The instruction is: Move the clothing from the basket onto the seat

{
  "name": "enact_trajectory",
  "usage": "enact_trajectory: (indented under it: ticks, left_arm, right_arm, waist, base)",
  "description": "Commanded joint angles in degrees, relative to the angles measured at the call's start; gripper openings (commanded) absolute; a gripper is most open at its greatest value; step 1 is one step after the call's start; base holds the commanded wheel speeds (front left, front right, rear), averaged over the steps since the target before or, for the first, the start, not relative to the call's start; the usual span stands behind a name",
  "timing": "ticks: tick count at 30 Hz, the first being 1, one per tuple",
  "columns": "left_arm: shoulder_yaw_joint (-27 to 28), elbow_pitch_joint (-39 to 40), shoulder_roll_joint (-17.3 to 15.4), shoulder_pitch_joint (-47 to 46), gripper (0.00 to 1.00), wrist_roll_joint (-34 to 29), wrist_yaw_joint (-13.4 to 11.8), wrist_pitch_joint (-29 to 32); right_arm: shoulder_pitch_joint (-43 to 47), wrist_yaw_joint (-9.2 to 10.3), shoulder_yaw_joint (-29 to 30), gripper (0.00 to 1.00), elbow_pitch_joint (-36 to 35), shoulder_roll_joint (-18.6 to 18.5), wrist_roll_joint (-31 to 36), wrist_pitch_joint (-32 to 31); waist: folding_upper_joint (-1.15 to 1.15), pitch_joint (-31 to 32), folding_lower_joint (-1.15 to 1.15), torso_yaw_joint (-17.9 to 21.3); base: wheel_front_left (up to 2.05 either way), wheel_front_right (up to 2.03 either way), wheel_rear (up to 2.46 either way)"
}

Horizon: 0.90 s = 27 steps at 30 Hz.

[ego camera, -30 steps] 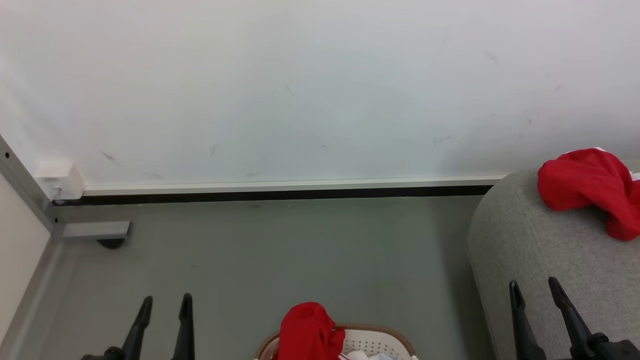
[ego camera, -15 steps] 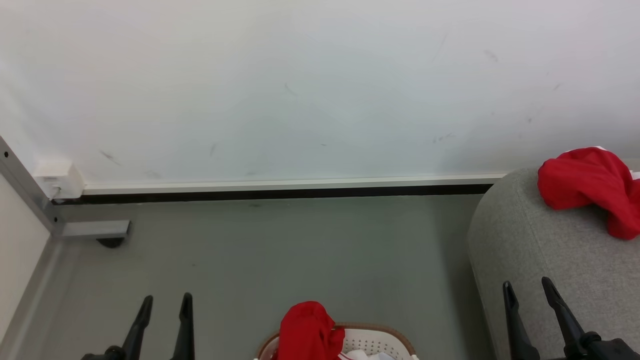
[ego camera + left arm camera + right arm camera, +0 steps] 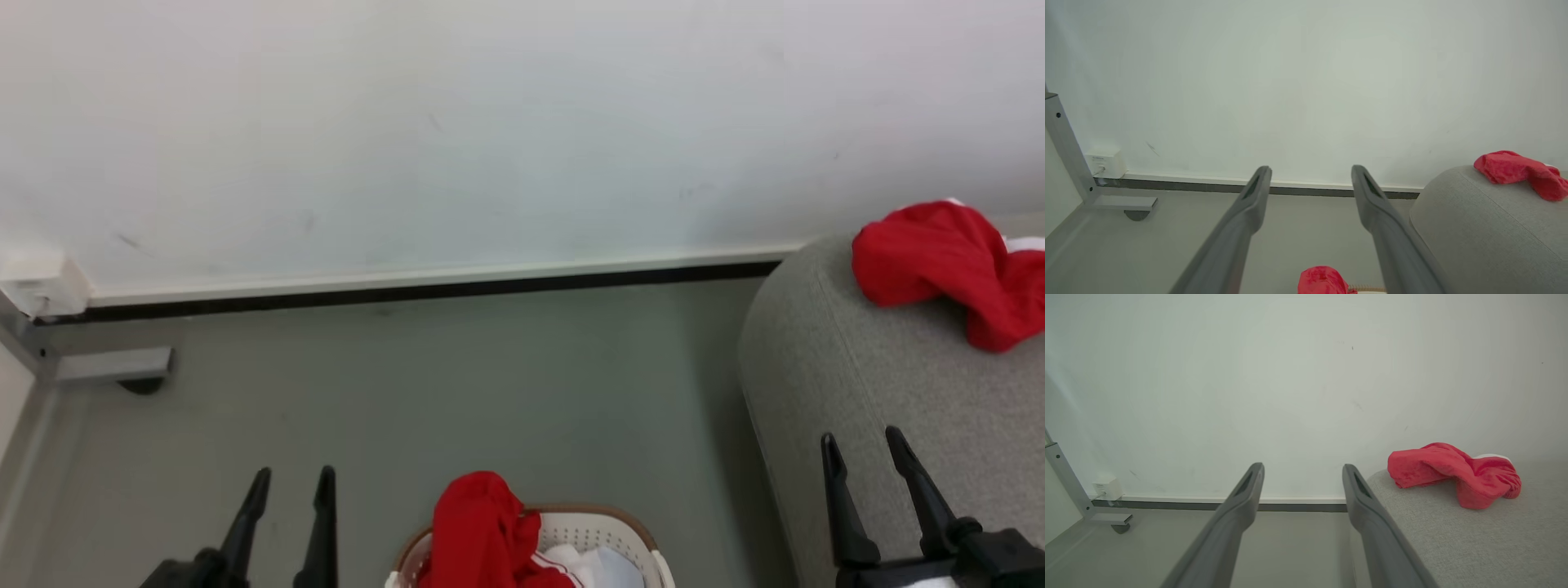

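One bright red soft-fabric garment (image 3: 478, 527) lies heaped in the oval white perforated plastic basket (image 3: 608, 523) with a tan-brown rim. It bulges up over the basket's left side, at the bottom middle of the head view. A thin white stripe shows on its lower fold, and a pale white cloth (image 3: 592, 563) lies just beside it inside the basket. A second red garment (image 3: 939, 261) (a sliver of white trim shows at its far side) sits crumpled on the large grey woven-fabric sofa seat (image 3: 849, 392). It is near the seat's rounded far corner, well apart from the basket. The basket stands on the grey floor (image 3: 449, 392), near the seat's left side.

The left gripper (image 3: 295, 472) hangs at the lower left over the floor, to the left of the basket. Its two long dark fingers are parted, with nothing between them. The right gripper (image 3: 861, 435) shows at the lower right against the seat's near part, likewise spread wide and empty; whether it touches the upholstery cannot be told. In both wrist views the fingers point toward the wall.

Beyond the floor rises a plain white wall (image 3: 490, 122) with a dark skirting strip (image 3: 408, 290) along its foot. At the far left stand a grey metal frame foot (image 3: 110, 365) and a small white box (image 3: 41, 286) fixed low on the wall.
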<state>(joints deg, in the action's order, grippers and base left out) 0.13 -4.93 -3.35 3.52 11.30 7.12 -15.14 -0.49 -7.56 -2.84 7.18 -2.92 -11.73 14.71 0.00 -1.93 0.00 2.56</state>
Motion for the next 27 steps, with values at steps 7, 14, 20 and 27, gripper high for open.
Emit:
enact_trajectory:
  ticks: [7,14,20,27]
  left_arm:
    - [-7.40,-4.06,-2.69,-6.38,1.00,-0.37,0.37,-0.02]
    - [-16.63,-11.91,-6.34,-14.22,1.00,0.42,0.40,-0.01]
    - [-24.18,-21.87,-9.57,-22.45,1.00,1.82,0.30,1.10]
    - [-31.58,-31.03,-12.29,-32.18,1.00,3.95,0.31,3.51]
  right_arm:
    - [-5.22,0.15,0.54,1.00,-0.77,0.01,1.60,0.31]
    - [-10.38,0.15,0.53,1.00,-2.00,0.02,3.75,0.43]
    - [-15.62,0.15,0.74,1.00,-4.25,0.04,3.11,0.48]
    - [-20.93,0.15,0.59,1.00,-7.64,0.04,4.82,0.49]
  waist:
    - [0.00,-8.90,0.00,4.03]
    - [0.00,-17.91,0.00,7.65]
    - [0.00,-25.78,0.00,10.75]
    - [0.00,-33.45,0.00,13.38]
  base:
    - [0.00,0.00,0.00]
    - [0.00,0.00,0.00]
    - [0.00,0.00,0.00]
    - [0.00,0.00,0.00]
